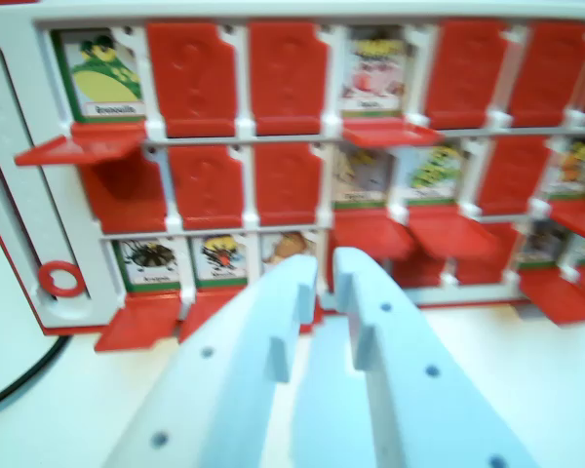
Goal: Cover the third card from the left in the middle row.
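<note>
The game board stood on the white table, with three rows of little doors. The pincer was at 6 o'clock in the wrist view, released, with a small gap between its tips and nothing in it. It sat low, in front of the bottom row. In the middle row, counting from the wrist view's left, the first, second and third doors were red and up. So that third card looked already covered. The fourth card at 12 o'clock above the pincer showed a picture, and its flap lay down.
</note>
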